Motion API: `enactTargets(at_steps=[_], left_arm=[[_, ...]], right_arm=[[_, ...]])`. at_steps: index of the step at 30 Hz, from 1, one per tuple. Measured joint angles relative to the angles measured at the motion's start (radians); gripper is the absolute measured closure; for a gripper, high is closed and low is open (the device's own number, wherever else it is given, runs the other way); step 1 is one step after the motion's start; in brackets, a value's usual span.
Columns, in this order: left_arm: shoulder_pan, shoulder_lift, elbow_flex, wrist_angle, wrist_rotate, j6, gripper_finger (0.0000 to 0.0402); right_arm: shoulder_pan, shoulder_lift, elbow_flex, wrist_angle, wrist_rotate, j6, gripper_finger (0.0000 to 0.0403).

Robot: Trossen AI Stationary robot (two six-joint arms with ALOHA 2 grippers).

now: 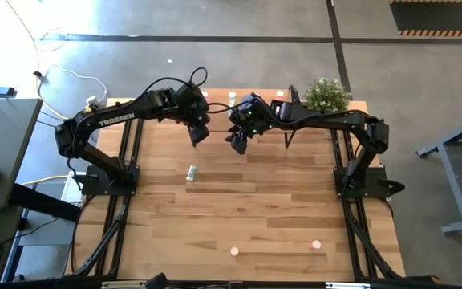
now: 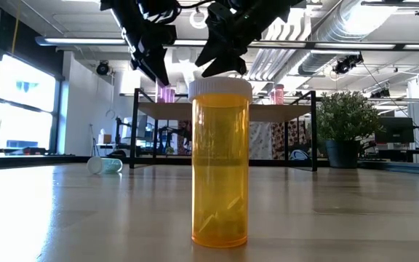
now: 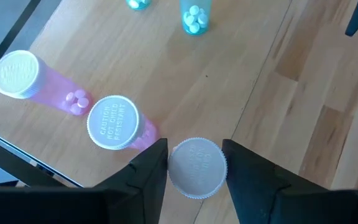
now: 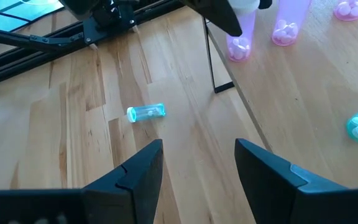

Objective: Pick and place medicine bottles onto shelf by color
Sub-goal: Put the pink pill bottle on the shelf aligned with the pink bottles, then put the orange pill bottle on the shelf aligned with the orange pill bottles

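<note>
The pink bottle (image 3: 196,167) stood upright on the shelf (image 3: 229,74), at the near edge of the board, just beside two other pink bottles (image 3: 112,122) in a row; green bottles (image 3: 195,15) stood farther along the same board. It looked light, rigid plastic with a ribbed white cap, a few pills loose inside, so it would tip easily if nudged and could slip between smooth fingers. The cap, or the body just under it, seemed the sensible place to grip, squarely from both sides.

The left gripper (image 3: 194,163) hung over the shelf's edge, pointing down, its two fingers (image 3: 151,168) on either side of that cap. A thin gap seemed to show on each side, so the hold looked slackened or just let go, though I could not tell for certain.

The right gripper (image 4: 197,168) hovered near it above the table (image 4: 104,155), fingers spread and empty, looking towards a green bottle lying on its side (image 4: 146,112) on the tabletop. An orange bottle (image 2: 220,161) stood upright on the table, well apart from both arms.
</note>
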Motion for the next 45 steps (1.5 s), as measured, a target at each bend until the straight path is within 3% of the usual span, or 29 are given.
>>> enactTargets(at_steps=[19, 45], left_arm=[[0.000, -0.001, 0.000, 0.008, -0.029, -0.001, 0.0163], [-0.001, -0.044, 0.000, 0.016, 0.027, 0.019, 0.0161]], right_arm=[[0.001, 0.000, 0.000, -0.008, -0.001, 0.024, 0.0212], [0.001, 0.000, 0.000, -0.009, -0.001, 0.024, 0.0212]])
